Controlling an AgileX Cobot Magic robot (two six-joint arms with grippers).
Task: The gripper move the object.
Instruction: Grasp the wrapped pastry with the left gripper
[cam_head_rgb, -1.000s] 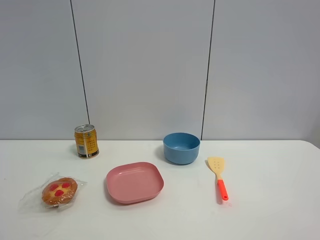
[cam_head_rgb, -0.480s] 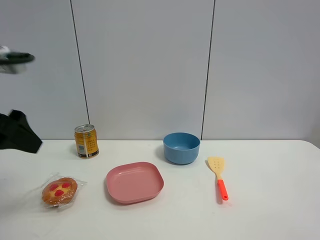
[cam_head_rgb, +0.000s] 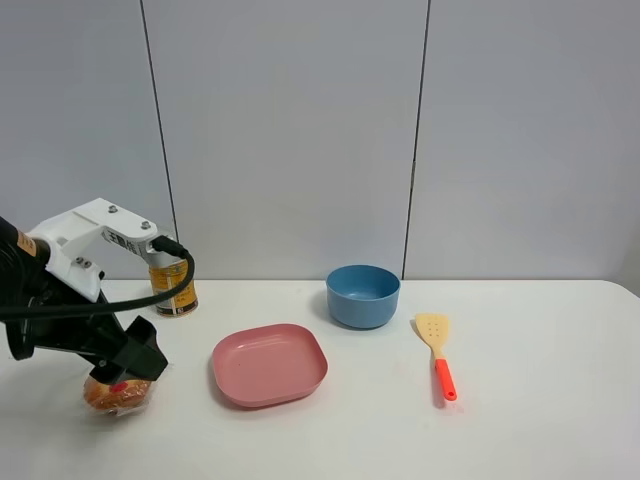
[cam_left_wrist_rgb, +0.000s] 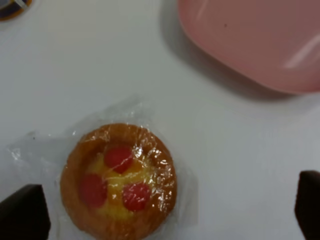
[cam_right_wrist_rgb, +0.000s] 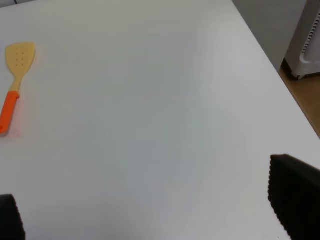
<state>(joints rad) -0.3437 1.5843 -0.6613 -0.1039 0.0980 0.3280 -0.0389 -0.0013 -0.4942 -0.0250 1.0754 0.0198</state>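
- left gripper (cam_head_rgb: 128, 362) hangs above wrapped pastry (cam_left_wrist_rgb: 118, 182), fingers (cam_left_wrist_rgb: 22, 212) spread wide, one each side
- pastry lies on white table (cam_head_rgb: 540, 420), near pink plate (cam_head_rgb: 270, 363)
- right gripper (cam_right_wrist_rgb: 152, 210): fingers spread above table

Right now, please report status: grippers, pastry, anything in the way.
Left gripper open over the wrapped pastry, not closed on it. Right gripper open, empty. Pink plate beside pastry, apart.

Bare table (cam_head_rgb: 540, 420) surrounds the wrapped pastry (cam_left_wrist_rgb: 118, 181), with the pink plate (cam_head_rgb: 270, 363) near one side and the can (cam_head_rgb: 176, 304) behind.
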